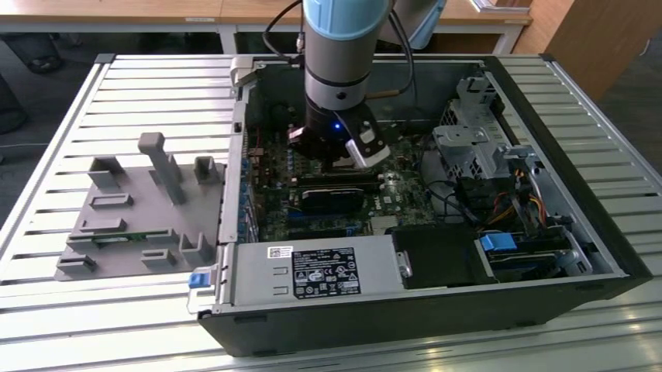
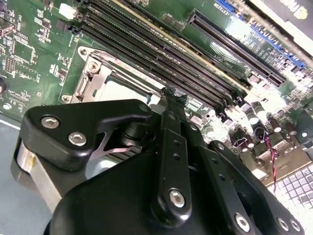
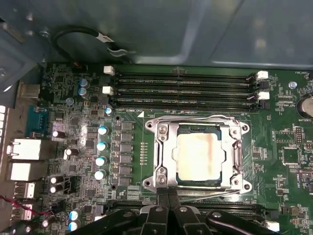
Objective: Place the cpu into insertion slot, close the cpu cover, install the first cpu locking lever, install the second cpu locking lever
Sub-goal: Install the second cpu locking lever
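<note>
1. A table [image 1: 124, 77] of pale metal slats is seen in the exterior view, with wooden desks [image 1: 155, 12] behind it and a wooden cabinet [image 1: 594, 46] toward the exterior view's right.
2. An open black computer case [image 1: 414, 310] lies on the table, and a grey fixture plate [image 1: 135, 225] with upright blocks is set beside it on the exterior view's left.
3. Inside the case a green motherboard [image 3: 279, 142] is laid flat; a power supply [image 1: 310, 271] with a white label, a blue-tabbed drive bay [image 1: 501, 244] and bundled cables [image 1: 517, 205] are packed around it.
4. Long black memory slots [image 3: 181, 90] run just beside the socket, and rows of capacitors [image 3: 101, 152] stand near it.
5. The arm [image 1: 346, 46] is lowered into the case, so that much of the board is hidden in the exterior view.
6. The insertion slot [image 3: 234, 147] is ringed by its metal rim, and the cpu [image 3: 198, 156] is seated in it, its pale face showing through the window of the cpu cover [image 3: 168, 147], which lies flat over it.
7. The gripper [image 3: 168, 196] is placed at the socket's edge; its fingertips [image 3: 164, 198] are pressed together with nothing seen held between them.
</note>
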Tool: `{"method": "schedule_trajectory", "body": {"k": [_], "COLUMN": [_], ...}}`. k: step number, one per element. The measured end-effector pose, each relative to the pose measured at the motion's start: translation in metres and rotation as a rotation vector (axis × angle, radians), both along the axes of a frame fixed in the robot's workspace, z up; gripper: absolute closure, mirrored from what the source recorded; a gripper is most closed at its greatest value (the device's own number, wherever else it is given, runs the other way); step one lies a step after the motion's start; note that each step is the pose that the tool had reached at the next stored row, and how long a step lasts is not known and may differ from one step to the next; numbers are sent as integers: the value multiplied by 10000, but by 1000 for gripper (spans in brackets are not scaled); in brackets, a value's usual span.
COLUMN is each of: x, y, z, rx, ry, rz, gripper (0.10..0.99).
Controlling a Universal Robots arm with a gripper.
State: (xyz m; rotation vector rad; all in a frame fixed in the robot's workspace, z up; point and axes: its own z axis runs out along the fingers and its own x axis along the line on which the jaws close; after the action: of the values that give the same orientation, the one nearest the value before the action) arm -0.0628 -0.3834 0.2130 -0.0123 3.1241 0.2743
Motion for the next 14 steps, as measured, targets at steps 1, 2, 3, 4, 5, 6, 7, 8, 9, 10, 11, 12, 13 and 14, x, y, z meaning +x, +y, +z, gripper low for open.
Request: {"method": "schedule_trajectory", "body": {"k": [1, 2, 3, 4, 5, 6, 7, 8, 9, 10, 11, 12, 13, 14], "x": [-6, -13, -19, -23, -24, -25, -27, -27, -28, -29, -31, -33, -36, -38], "y": [-10, -20, -28, -40, -49, -56, -57, -57, -58, -58, -59, -62, -69, -80], "z": [0, 0, 0, 0, -1, -3, -9, -17, -26, -35, -43, -46, -47, -47], "rx": [41, 79, 109, 141, 161, 171, 182, 196, 213, 231, 261, 302, 358, 407], "ry": [0, 0, 0, 0, -1, -1, -1, -2, -1, -1, 0, 0, 0, 0], "rz": [-2, -3, -4, -3, -5, -12, -25, -45, -71, -104, -137, -157, -164, -166], "gripper": [980, 980, 980, 980, 980, 980, 980, 980, 980, 980, 980, 980, 980, 980]}}
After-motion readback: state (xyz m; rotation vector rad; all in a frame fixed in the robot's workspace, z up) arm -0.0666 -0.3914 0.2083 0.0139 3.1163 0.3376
